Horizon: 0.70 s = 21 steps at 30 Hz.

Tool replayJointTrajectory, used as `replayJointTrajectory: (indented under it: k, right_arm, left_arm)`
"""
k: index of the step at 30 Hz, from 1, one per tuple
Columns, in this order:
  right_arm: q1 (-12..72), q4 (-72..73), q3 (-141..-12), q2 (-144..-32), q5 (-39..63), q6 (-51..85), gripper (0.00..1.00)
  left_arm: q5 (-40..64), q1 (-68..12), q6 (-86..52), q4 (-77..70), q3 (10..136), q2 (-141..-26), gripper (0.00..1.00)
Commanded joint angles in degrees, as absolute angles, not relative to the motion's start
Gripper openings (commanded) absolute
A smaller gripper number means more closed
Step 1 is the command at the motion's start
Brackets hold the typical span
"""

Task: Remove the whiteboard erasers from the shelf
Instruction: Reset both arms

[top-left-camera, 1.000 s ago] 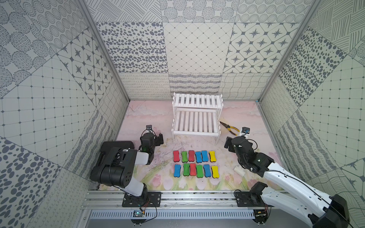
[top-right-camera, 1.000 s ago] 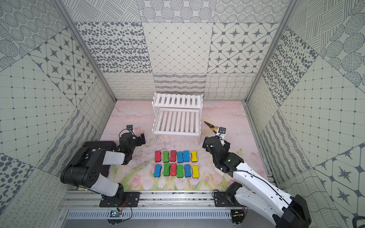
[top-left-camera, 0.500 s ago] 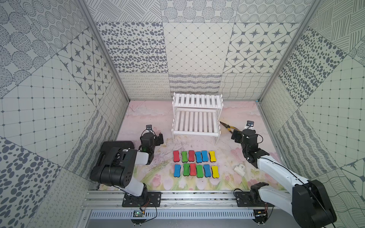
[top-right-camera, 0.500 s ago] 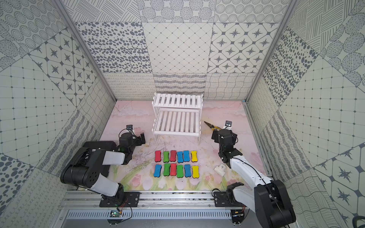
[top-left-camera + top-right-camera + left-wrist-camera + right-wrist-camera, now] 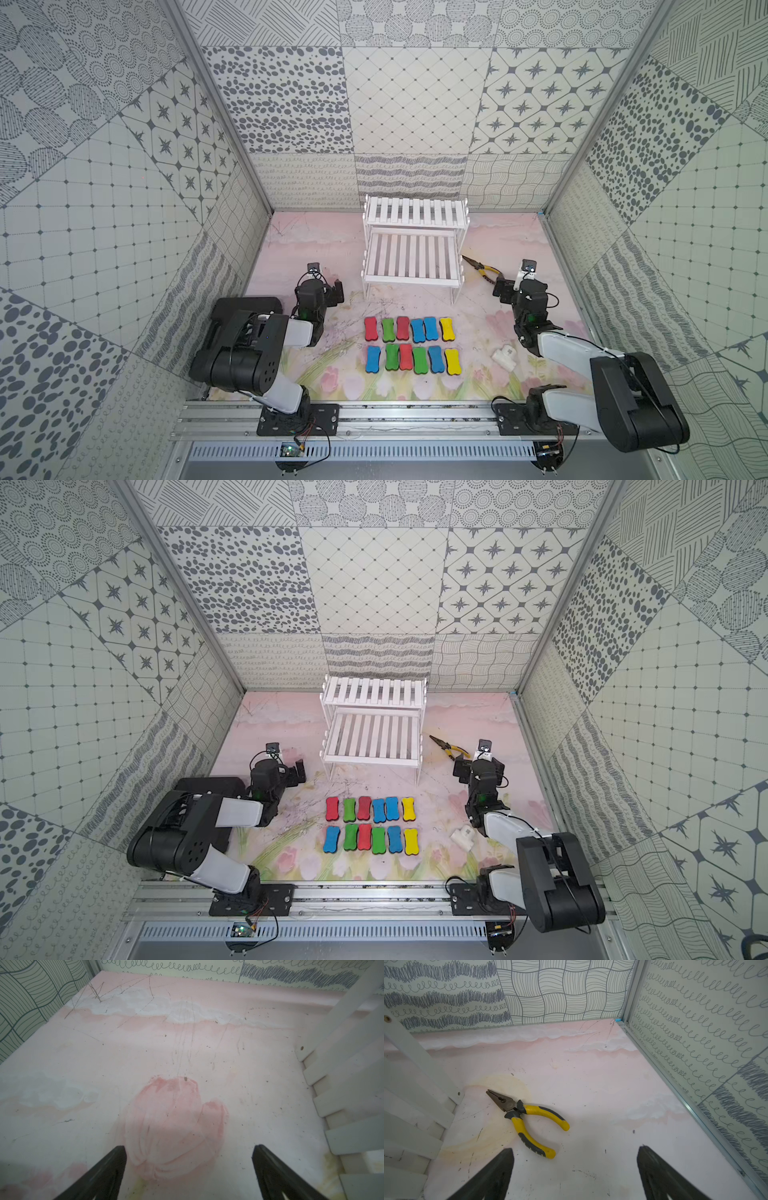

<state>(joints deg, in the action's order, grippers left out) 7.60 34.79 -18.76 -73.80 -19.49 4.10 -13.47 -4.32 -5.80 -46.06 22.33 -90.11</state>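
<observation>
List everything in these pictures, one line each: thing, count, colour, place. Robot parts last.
whiteboard erasers: twelve; three red, three green, four blue, two yellow; two rows of six on the table, in front of the shelf.
shelf: one; white; back centre of the table, both tiers bare.
pliers: one; yellow and grey handles; on the table, right of the shelf.
small block: one; white; on the table, right of the erasers.
case: one; black; left edge of the table, partly hidden.
table: one; pink, flower print.
left gripper: open, empty; left of the shelf.
right gripper: open, empty; near the pliers.
</observation>
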Motion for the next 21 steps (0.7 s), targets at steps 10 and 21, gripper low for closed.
replayJointTrajectory:
  k: [10,21]
  right_arm:
    - [7.4,56.6,-17.9,-85.9,-16.5,0.8,0.97]
    - [4.6,49.4,-22.8,-89.1,-10.0,2.1,0.97]
  left_arm:
    - [-12.4,-4.2,-4.7,-49.9,22.8,-90.1,0.99]
    - [-12.3,-4.0,-4.8,-49.8,22.8,-90.1,0.99]
